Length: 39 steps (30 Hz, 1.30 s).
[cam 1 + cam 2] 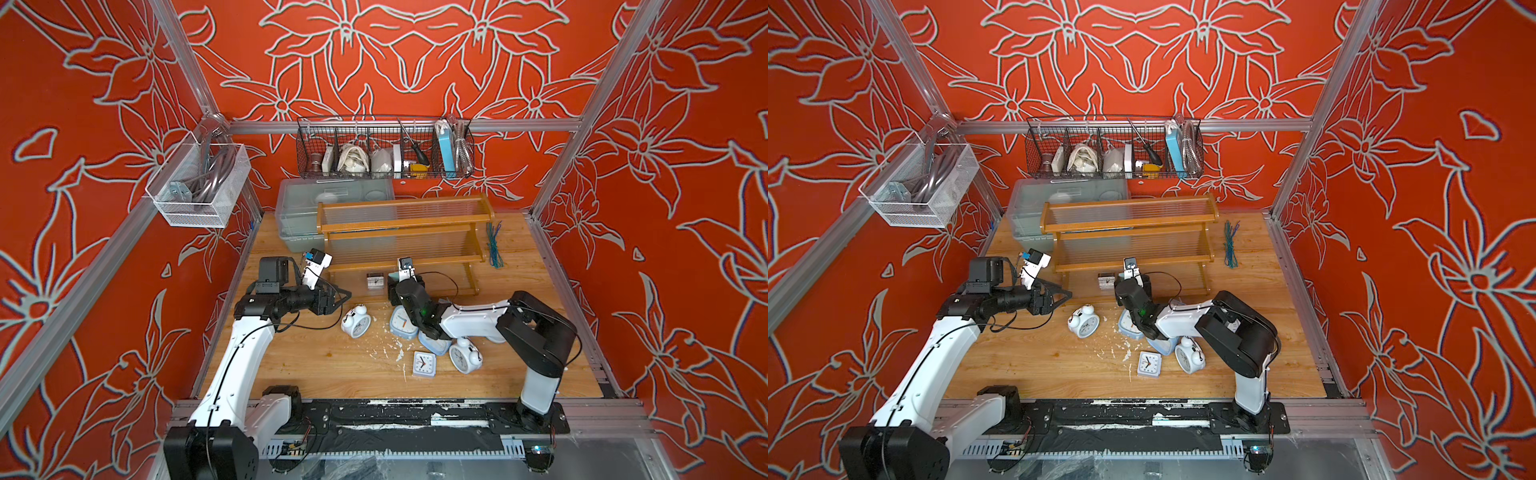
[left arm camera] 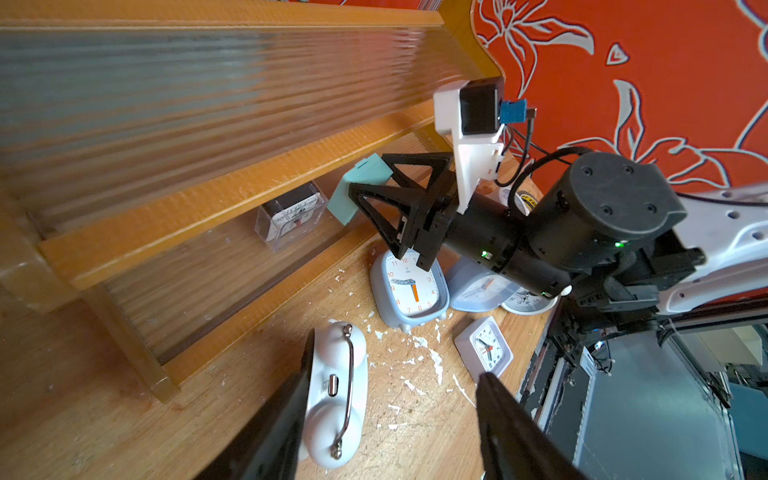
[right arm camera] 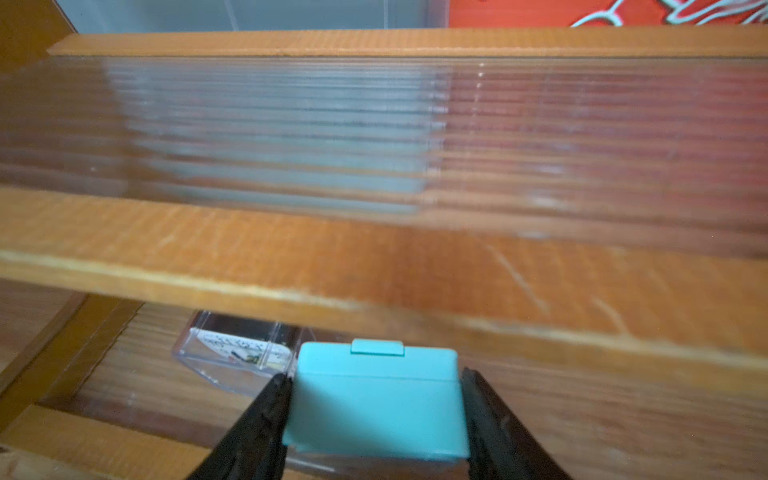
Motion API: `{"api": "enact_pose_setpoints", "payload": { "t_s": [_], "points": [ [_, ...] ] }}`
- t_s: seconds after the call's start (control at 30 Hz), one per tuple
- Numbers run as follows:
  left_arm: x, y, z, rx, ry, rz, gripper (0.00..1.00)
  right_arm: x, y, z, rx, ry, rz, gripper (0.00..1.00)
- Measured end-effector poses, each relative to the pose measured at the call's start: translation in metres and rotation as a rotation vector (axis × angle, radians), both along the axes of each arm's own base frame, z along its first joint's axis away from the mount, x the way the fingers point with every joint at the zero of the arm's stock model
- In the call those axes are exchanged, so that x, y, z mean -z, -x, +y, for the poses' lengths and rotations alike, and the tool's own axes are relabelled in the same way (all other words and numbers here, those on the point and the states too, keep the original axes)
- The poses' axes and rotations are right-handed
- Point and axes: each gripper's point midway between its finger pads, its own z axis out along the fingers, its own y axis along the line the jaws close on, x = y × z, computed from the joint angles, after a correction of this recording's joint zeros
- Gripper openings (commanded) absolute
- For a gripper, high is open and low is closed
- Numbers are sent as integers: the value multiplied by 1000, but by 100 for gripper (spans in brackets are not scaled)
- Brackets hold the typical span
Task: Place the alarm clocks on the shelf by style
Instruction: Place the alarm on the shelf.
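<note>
- Left gripper [image 2: 397, 361]: jaws apart, empty, poised above a twin-bell clock [image 2: 336, 395] standing upright.
- Right gripper [image 3: 374, 376]: clamped on the teal clock [image 3: 376, 411]; this arm is the nearer to the shelf [image 3: 374, 266].
- Lowest tier: straight ahead of the teal clock, under the middle rail; a clear-cased clock [image 3: 232, 353] already stands there, just beside.

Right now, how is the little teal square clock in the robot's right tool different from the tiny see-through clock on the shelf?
The small teal square plastic clock is solid-coloured; the tiny clear-cased clock is see-through, with a white dial showing. The teal clock is pinched in the right tool, up in the air; the clear-cased clock rests on the lowest ribbed panel of the brown wooden shelf. Both are small and boxy.
</note>
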Motion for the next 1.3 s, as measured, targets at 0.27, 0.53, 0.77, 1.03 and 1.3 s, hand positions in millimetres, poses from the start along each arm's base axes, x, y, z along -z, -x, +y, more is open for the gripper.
{"api": "enact_pose_setpoints", "payload": {
  "t_s": [0.27, 0.53, 0.77, 1.03, 1.3],
  "points": [
    [0, 0, 0, 0, 0, 0, 66, 15, -8, -4, 16, 24, 15, 53],
    [0, 0, 0, 0, 0, 0, 66, 18, -17, -4, 31, 25, 15, 53],
    [0, 0, 0, 0, 0, 0, 66, 18, -23, 0, 35, 21, 12, 53],
    [0, 0, 0, 0, 0, 0, 66, 18, -23, 0, 36, 22, 12, 61],
    [0, 0, 0, 0, 0, 0, 66, 20, -23, -1, 36, 27, 18, 74]
  ]
}}
